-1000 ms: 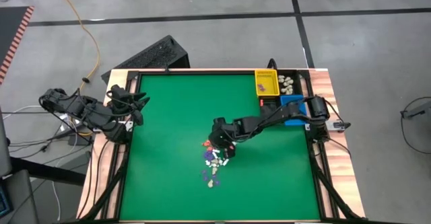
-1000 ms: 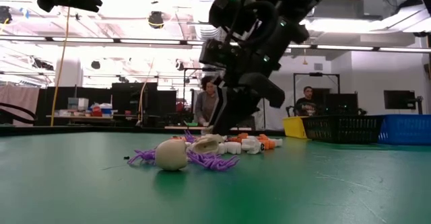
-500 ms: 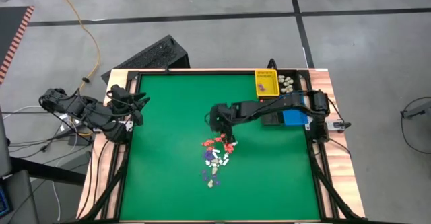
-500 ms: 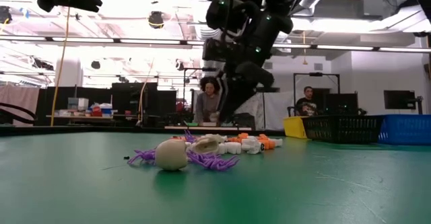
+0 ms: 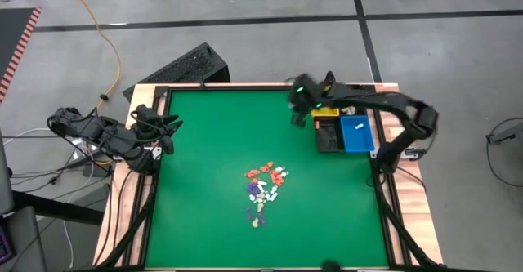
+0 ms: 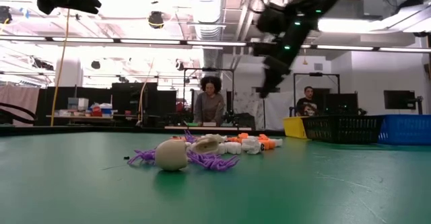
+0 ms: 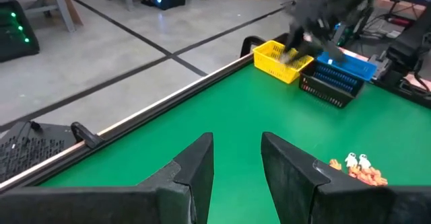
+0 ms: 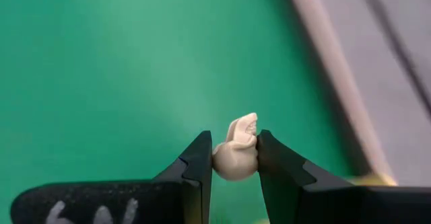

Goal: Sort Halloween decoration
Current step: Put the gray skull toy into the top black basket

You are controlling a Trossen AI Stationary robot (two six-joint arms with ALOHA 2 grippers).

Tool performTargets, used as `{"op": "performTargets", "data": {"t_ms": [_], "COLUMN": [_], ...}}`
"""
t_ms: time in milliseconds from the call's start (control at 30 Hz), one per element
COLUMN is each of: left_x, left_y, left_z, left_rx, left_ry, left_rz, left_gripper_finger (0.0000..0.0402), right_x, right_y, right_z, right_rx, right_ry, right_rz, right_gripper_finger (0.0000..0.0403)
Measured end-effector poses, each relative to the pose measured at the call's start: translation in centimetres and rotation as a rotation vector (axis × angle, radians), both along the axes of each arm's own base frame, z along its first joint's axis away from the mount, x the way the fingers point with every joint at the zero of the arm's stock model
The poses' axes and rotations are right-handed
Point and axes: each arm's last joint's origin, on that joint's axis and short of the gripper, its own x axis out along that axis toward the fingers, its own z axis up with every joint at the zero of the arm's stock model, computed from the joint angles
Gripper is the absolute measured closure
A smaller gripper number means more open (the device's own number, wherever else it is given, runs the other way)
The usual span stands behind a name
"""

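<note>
No writing can be read anywhere. The right gripper (image 8: 234, 158) is closed on a cream-white trinket (image 8: 237, 151), near the table's (image 5: 204, 182) far right corner. Many other trinkets (image 5: 263, 189) lie mid-table. The left gripper (image 7: 237, 158) waits half open, empty, at the left edge.

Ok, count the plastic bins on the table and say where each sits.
3. The yellow bin, the black bin and the blue bin cluster at the table's far right corner, yellow farthest back, partly covered by the right arm in the high view. More could be hidden under that arm.
</note>
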Motion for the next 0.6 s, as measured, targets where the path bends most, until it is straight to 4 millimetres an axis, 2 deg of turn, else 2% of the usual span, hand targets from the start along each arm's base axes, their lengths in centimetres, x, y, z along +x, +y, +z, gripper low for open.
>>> {"op": "performTargets", "data": {"t_ms": [167,333,467,600], "left_x": [0.0,0.0,0.0,0.0], "left_y": [0.0,0.1,0.1,0.1], "left_z": [0.0,0.1,0.1,0.1], "left_rx": [0.001,0.012,0.018,0.017], "left_ry": [-0.004,-0.012,-0.017,-0.018], "left_rz": [0.007,0.031,0.045,0.044], "left_gripper_finger": [0.0288,0.0288,0.0288,0.0288], "right_x": [-6.5,-11.0,-13.0,-13.2], "right_y": [-2.6,-4.2,-5.0,-5.7], "right_z": [0.6,0.0,-1.6,-2.6], "right_rx": [-0.075,-0.01,0.092,0.121], "right_ry": [-0.008,-0.08,-0.074,-0.045], "right_rz": [-0.419,-0.779,-0.994,-1.027], "right_gripper_finger": [0.029,0.029,0.029,0.029]}}
